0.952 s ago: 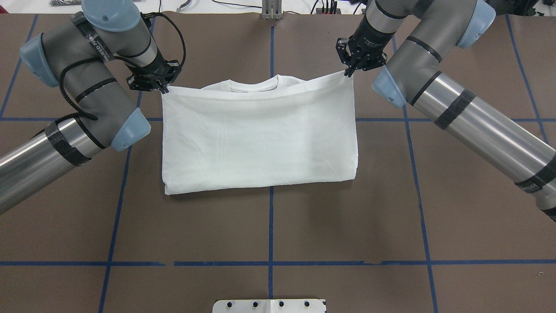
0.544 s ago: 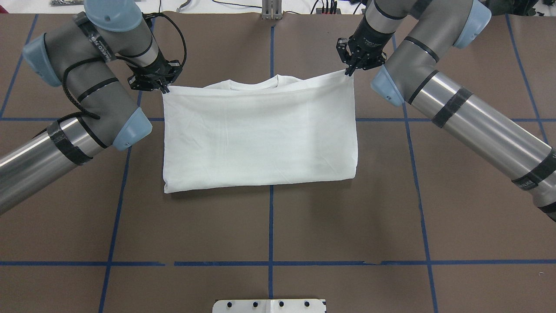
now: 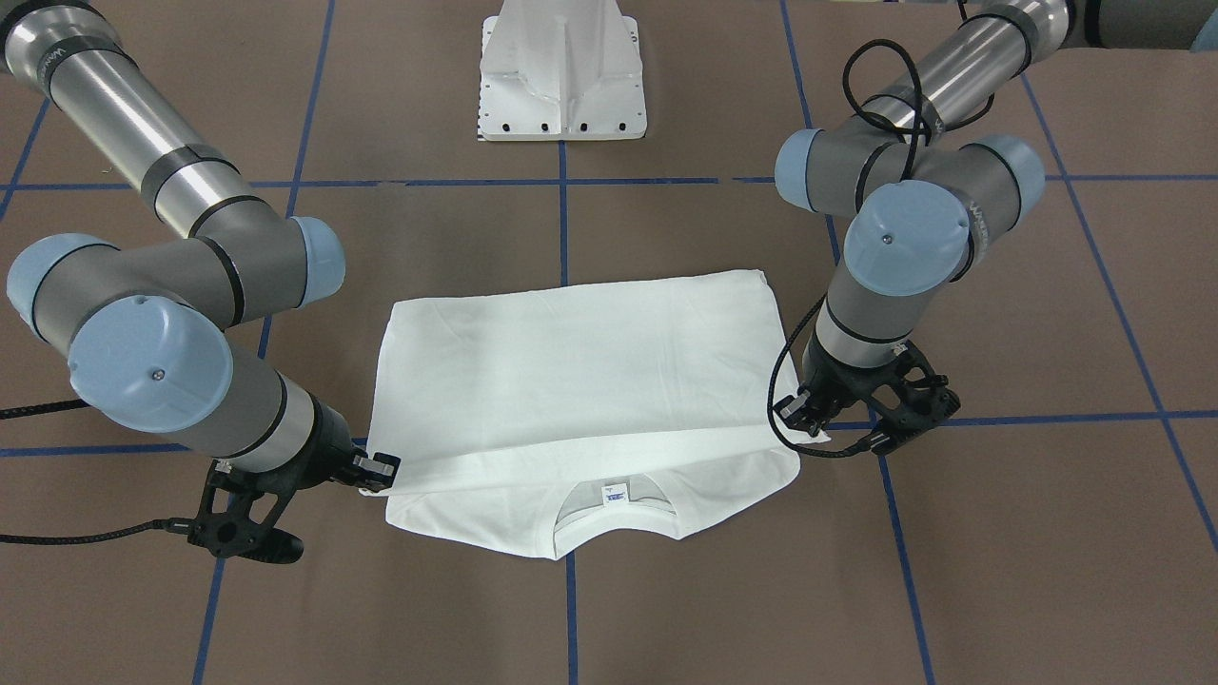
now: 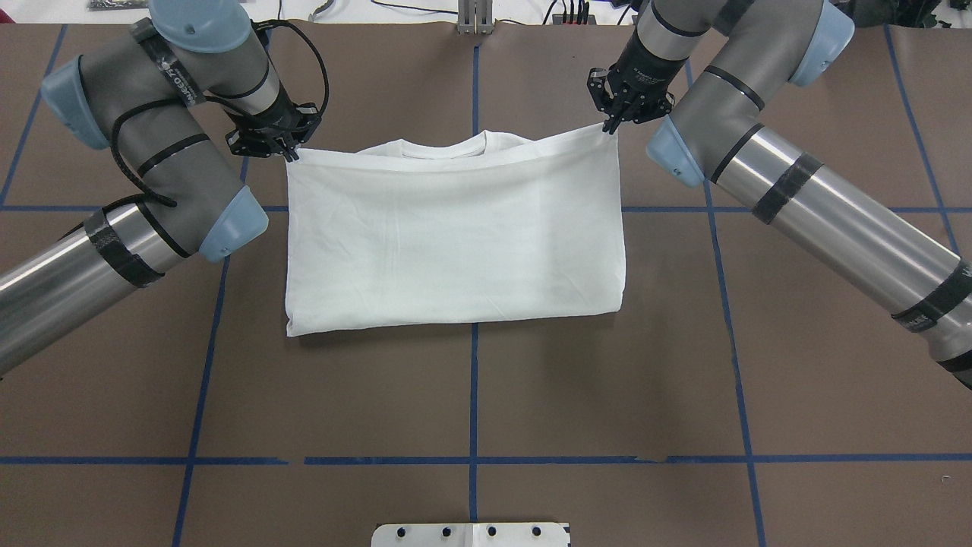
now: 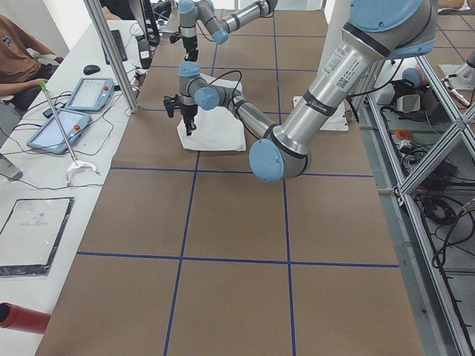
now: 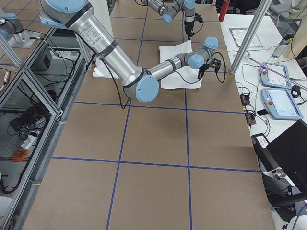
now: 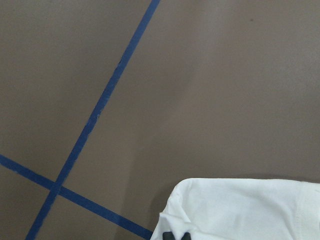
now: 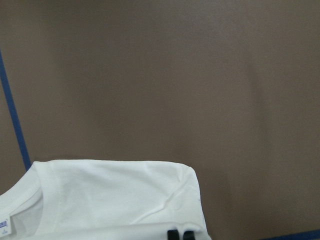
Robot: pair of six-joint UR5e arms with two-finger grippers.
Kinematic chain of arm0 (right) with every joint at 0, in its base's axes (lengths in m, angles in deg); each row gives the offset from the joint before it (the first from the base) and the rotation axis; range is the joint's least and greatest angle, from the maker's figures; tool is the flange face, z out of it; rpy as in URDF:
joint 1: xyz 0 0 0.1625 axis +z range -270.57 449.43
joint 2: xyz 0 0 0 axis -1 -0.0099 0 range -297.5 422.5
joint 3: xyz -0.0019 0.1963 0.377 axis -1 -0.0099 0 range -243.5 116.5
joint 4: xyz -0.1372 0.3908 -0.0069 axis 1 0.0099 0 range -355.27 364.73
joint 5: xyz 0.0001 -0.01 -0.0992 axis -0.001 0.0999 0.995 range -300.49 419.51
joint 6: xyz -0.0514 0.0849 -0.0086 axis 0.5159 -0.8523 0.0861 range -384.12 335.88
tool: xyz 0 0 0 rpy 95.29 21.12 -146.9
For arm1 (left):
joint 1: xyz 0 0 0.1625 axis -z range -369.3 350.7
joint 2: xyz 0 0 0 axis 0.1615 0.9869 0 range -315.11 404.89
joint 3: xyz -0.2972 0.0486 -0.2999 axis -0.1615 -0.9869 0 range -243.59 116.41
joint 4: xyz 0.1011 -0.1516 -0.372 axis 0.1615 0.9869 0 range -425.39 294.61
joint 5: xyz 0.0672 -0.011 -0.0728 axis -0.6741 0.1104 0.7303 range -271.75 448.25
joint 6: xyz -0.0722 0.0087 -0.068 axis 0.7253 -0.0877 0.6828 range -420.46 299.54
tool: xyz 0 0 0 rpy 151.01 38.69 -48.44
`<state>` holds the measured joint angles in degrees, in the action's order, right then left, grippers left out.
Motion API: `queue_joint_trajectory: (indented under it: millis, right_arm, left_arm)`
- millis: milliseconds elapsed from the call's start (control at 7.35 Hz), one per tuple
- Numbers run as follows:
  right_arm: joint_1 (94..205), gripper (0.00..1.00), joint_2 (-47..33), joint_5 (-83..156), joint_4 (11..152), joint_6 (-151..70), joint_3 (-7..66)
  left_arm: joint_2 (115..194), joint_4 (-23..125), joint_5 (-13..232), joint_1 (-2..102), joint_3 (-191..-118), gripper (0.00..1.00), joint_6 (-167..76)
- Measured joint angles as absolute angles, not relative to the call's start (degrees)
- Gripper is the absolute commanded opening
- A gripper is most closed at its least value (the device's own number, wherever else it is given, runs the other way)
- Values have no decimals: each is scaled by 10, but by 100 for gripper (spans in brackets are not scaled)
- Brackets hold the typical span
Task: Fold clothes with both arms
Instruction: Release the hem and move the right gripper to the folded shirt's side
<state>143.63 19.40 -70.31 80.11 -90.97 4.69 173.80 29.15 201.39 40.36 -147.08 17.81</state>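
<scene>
The clothes are one white T-shirt (image 4: 456,235), lying folded in half on the brown table. Its top layer reaches back almost to the ribbed collar (image 4: 444,148). The neck label (image 3: 616,493) shows inside the collar in the front-facing view. My left gripper (image 4: 291,154) is shut on the top layer's far left corner. My right gripper (image 4: 610,128) is shut on the far right corner, held slightly off the table. In the front-facing view the left gripper (image 3: 809,428) is on the right and the right gripper (image 3: 376,476) on the left. Each wrist view shows a pinched white corner (image 7: 240,210) (image 8: 115,195).
Blue tape lines (image 4: 472,395) grid the brown table. The white pedestal base (image 3: 561,76) stands on the robot's side of the shirt. On a side bench beyond the table's far edge lie tablets (image 5: 70,111), and a person's arm (image 5: 18,52) shows there.
Both grippers have carried the top layer's corners a little farther toward the collar, the left one more visibly. The fold edge now covers more of the collar area.
</scene>
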Motion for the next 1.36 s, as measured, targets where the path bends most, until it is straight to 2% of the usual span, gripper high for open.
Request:
queue_joint_trajectory:
  millis: [136, 816, 1360]
  right_arm:
    - [1436, 99, 197, -703, 801, -910, 48]
    - [1425, 100, 184, -678, 801, -908, 65]
    - [1360, 100, 48, -640, 808, -934, 246]
  left_arm:
    - [1737, 291, 2013, 404, -1471, 99, 179]
    - [1737, 285, 2002, 404, -1480, 99, 187]
    - [1732, 222, 2002, 405, -1554, 99, 198]
